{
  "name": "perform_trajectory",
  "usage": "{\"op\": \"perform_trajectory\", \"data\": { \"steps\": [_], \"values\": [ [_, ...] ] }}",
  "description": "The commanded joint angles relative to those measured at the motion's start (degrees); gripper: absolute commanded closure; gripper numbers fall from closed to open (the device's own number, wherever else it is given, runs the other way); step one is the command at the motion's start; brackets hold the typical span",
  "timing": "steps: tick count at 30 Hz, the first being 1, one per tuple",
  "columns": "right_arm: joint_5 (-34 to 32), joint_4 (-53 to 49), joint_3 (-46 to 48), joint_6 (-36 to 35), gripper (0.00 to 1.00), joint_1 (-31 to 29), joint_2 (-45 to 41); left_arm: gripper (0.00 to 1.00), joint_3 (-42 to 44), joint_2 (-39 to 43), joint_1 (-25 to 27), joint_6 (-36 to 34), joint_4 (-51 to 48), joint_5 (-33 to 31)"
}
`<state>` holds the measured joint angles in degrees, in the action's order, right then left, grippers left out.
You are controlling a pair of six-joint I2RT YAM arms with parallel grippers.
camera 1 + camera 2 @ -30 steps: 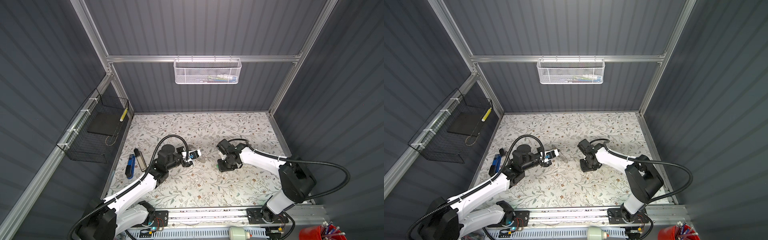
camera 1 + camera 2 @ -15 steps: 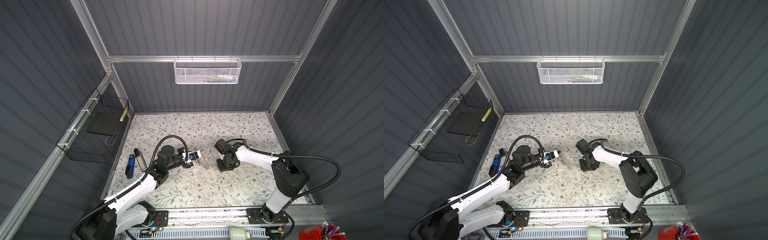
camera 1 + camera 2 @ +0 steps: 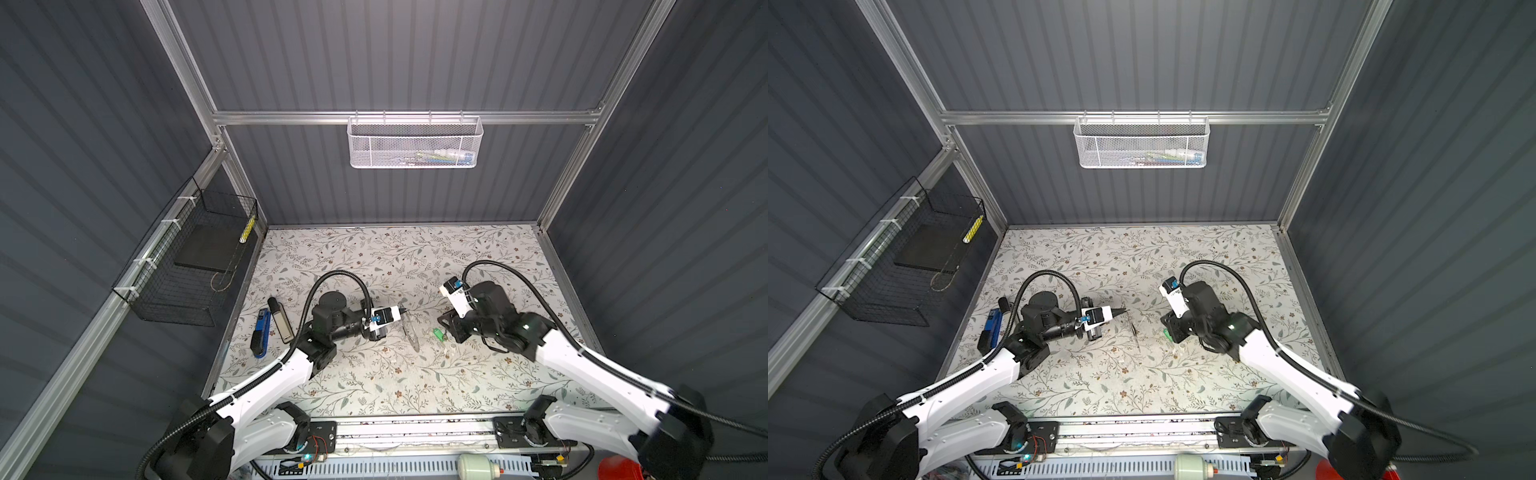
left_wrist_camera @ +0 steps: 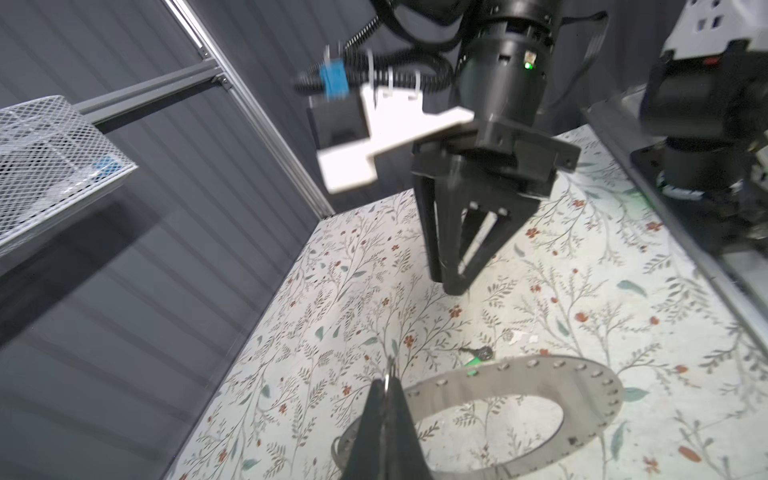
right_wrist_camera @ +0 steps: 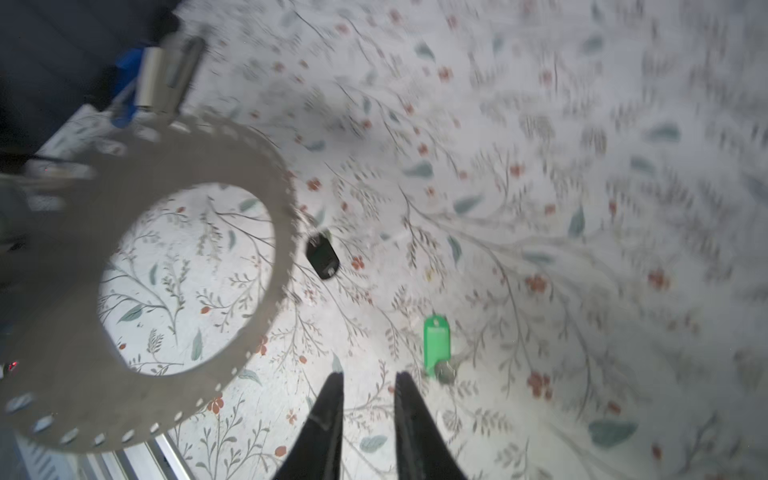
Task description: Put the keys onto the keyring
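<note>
While the left arm [image 3: 266, 374] stretches low, its tool [image 4: 387, 384] clamped on the keyring's [image 4: 519, 386] rim and holding it on edge at the middle of the tabletop [image 3: 374, 257], edge running back to front, the right tool [image 5: 369, 376] tips down, fingers slightly apart and empty, well above the green tag [image 5: 436, 345], whose holed end points away from it. The black key [image 5: 322, 255] lies just beside the ring.

Mostly the right arm changed. Its elbow [image 3: 673, 432], which one second before stood raised at the right side of the table, swung outward and sank toward the near right corner. The wrist rolled with it, so the white camera mount [image 3: 455, 293] turned up into sight in both top views. The right gripper [image 5: 368, 376], well above the green key tag [image 5: 436, 345], brought its fingers [image 5: 328, 411] closer together. A narrow gap was left between them, with nothing in it.
</note>
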<state>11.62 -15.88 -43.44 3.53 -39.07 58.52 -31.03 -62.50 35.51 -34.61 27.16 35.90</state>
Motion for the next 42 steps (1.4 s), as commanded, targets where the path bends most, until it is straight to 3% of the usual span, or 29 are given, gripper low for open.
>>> {"op": "perform_trajectory", "data": {
  "steps": [1,3,10,28,36,41,42],
  "values": [
    [12.3,12.3,4.3,-13.9,0.87,-0.2,-3.4,1.00,-2.4,0.2,-0.4,4.7,3.0,8.1],
    [15.0,11.5,2.7,-16.4,0.91,-0.2,-2.8,1.00,-3.4,0.1,-0.4,5.8,2.4,10.1],
    [21.9,10.1,-2.5,-19.1,0.86,-1.1,1.7,1.00,-5.8,-1.0,-0.4,6.7,0.2,13.7],
    [23.2,8.7,-6.0,-23.1,0.87,-3.0,3.9,1.00,-6.9,-1.6,-0.4,6.7,-0.8,15.8],
    [22.9,6.0,-7.0,-25.6,0.97,-3.3,4.3,1.00,-7.3,-1.5,-0.4,6.9,-1.5,16.9],
    [21.4,1.9,-8.5,-28.5,1.00,-3.3,4.1,0.99,-9.7,-1.6,-0.4,1.6,-10.0,16.6],
    [21.0,1.1,-8.8,-29.1,1.00,-3.3,4.0,0.90,-10.6,-1.6,-0.4,-0.6,-13.5,16.1]
  ]
}}
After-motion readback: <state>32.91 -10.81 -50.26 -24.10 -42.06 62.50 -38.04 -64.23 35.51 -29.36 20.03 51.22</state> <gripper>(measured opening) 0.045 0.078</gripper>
